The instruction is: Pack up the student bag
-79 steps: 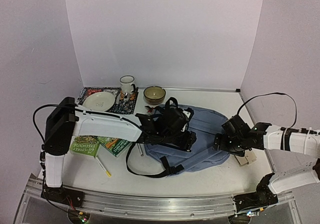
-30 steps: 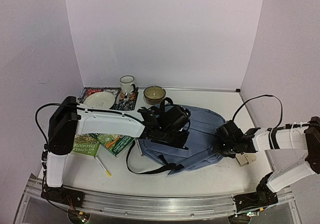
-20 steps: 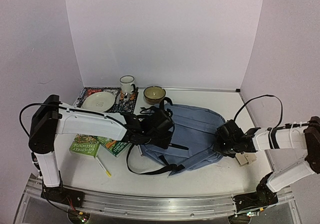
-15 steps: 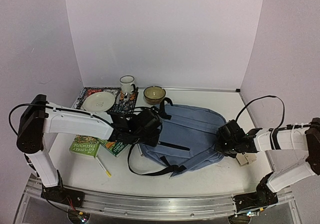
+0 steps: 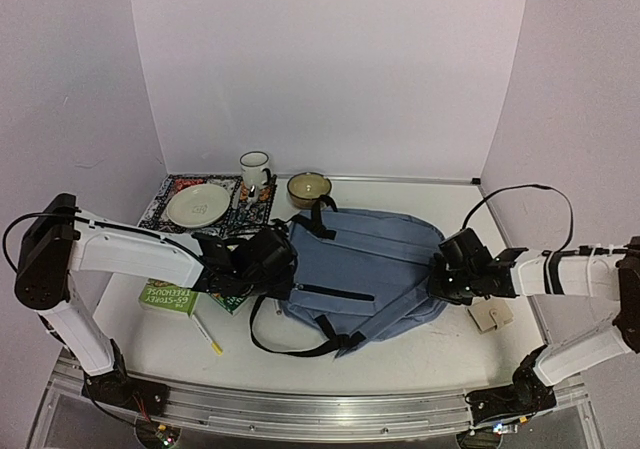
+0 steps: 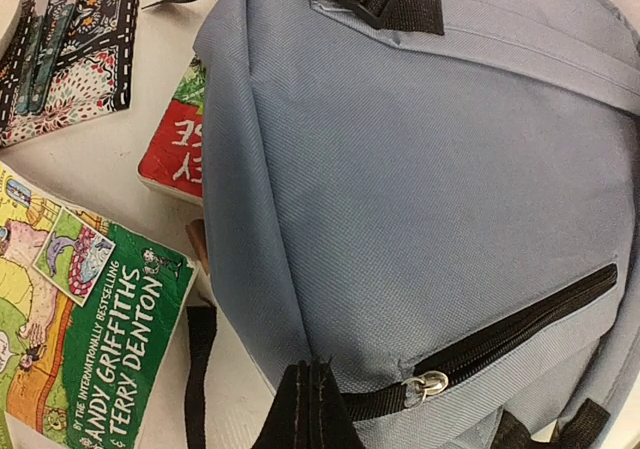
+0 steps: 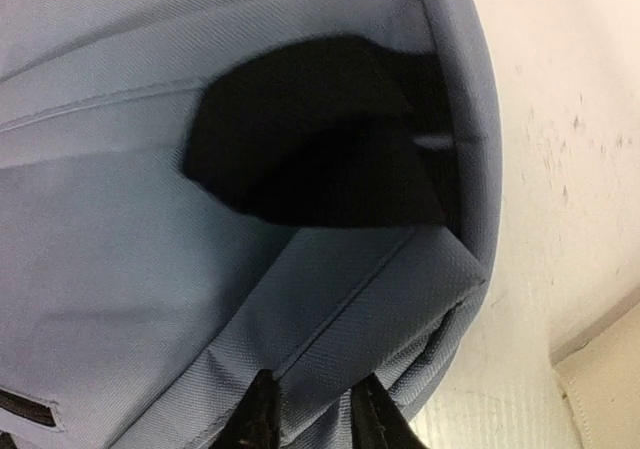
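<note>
The student bag point(image 5: 380, 259) is a grey-blue backpack lying flat mid-table, with black straps trailing toward the near edge. My left gripper point(image 5: 285, 282) is at its left edge. In the left wrist view the gripper point(image 6: 308, 407) is shut on the black pull tab that leads to the silver zipper slider point(image 6: 432, 382) of the front pocket. My right gripper point(image 5: 436, 279) is at the bag's right rim. In the right wrist view its jaws point(image 7: 318, 411) stand slightly apart, with a fold of the bag's rim point(image 7: 400, 299) between them, below a raised loop of black strap.
Two green books point(image 5: 170, 294) point(image 5: 228, 292) and a pen point(image 5: 207, 334) lie left of the bag. A red book point(image 6: 180, 154) pokes out from under it. At the back stand a plate point(image 5: 198, 204) on a patterned mat, a mug point(image 5: 254, 172) and a bowl point(image 5: 308, 189). A beige object point(image 5: 490, 316) lies near the right gripper.
My left gripper has travelled left from the bag's middle to its left edge, staying shut, and the bag now lies flatter. The right gripper's jaws have parted.
</note>
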`<state>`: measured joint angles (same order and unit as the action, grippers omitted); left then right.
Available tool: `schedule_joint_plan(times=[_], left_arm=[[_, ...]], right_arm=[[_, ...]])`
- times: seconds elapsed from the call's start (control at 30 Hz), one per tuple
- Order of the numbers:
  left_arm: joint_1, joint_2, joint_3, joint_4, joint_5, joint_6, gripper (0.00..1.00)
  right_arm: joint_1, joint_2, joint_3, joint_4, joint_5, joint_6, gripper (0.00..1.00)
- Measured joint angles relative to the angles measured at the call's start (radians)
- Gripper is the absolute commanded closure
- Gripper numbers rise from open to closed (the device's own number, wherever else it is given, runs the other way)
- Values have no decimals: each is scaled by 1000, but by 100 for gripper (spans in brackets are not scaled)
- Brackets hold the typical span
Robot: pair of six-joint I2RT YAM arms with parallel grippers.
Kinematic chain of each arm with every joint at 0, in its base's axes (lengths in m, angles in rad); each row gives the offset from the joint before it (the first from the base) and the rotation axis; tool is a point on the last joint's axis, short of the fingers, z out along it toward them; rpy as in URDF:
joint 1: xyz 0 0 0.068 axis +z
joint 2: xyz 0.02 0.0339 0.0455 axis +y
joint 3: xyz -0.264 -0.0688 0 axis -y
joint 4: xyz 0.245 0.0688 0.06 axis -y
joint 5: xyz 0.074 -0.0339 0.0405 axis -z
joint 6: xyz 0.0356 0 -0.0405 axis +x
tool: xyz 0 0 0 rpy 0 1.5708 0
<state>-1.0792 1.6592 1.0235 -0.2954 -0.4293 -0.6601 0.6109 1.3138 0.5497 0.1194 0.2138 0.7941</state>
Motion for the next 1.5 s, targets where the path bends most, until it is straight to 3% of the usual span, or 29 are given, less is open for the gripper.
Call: schedule_joint_plan(times=[0.17, 0.3, 0.5, 0.7, 0.77, 1.13, 1.5], left_arm=[[5, -11, -7, 19, 20, -5, 98], [6, -22, -10, 30, 22, 8, 78], [6, -86, -25, 33, 6, 95, 36], [7, -121, 7, 17, 18, 302, 24], [7, -96, 48, -6, 35, 372, 16], [-45, 149, 233, -100, 36, 707, 12], [-60, 249, 303, -145, -64, 819, 15]], right_arm=[[0, -75, 55, -57, -38, -139, 30], [0, -133, 107, -100, -82, -221, 20], [0, -141, 134, -164, -126, -277, 9], [0, -139, 139, -199, -166, -296, 2], [1, -130, 148, -203, -178, -299, 2], [15, -103, 166, -200, -200, -296, 2], [21, -85, 166, -198, -202, -290, 2]])
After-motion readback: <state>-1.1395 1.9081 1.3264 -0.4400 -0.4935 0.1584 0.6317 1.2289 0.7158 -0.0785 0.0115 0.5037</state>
